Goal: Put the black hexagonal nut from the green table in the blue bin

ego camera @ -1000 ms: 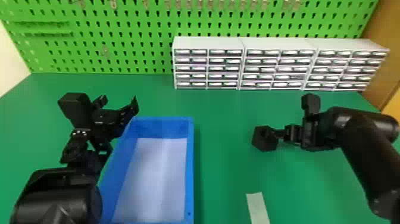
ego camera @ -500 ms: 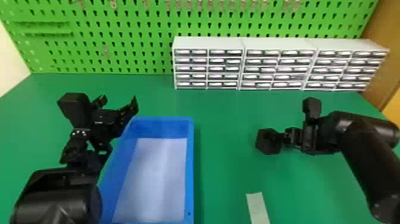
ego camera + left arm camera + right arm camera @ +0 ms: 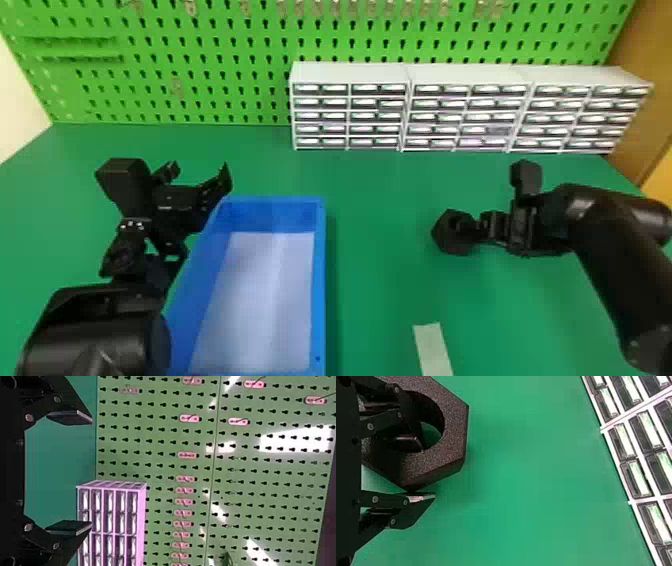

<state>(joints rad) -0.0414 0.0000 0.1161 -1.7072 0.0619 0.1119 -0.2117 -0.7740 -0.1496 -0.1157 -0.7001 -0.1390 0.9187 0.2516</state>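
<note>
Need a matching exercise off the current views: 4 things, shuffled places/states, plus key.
Things
1. Black hexagonal nut
2. Blue bin
3. Left end effector
4. Drawer units

Places/states
A. Along the far side of the green table, by the pegboard
B. Open, at the left side of the container
C. Held by the right end effector, one finger in its hole
D. On the table, between the two end effectors, with a whitish floor

Pairs: 1-C, 2-D, 3-B, 4-A
</note>
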